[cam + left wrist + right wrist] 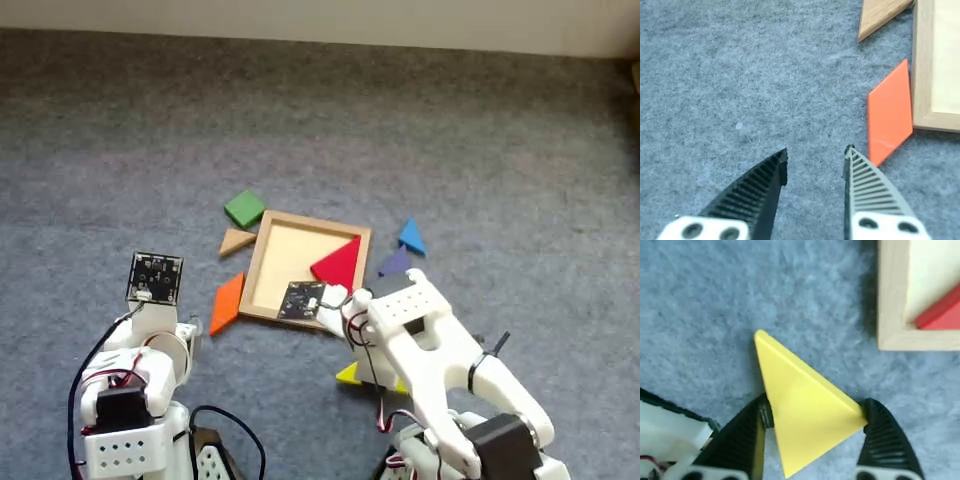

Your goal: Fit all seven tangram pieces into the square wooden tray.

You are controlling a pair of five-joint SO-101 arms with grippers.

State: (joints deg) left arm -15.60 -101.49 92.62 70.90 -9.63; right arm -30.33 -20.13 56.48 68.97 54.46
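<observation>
Square wooden tray (257,268) flat on grey carpet (120,150), just ahead of the two arms. Inside, a single red triangle (340,264), set against the tray's right wall.

Outside the tray, on the left: green square (244,210) and plain wooden triangle (236,240) near the far corner, orange parallelogram (227,302) lying just beside the left wall. On the right: blue triangle (411,236) and purple triangle (395,262), close together, apart from the rim.

Right gripper (812,420) closed on the yellow triangle (805,410), one black finger against an edge, the other on a corner, near the tray's near right corner but clear of it. Possibly raised a little off the carpet; hard to tell from this angle.

Left gripper (815,155) spread open above bare carpet, holding nothing, pale fingertip just beside the orange parallelogram's near end.
</observation>
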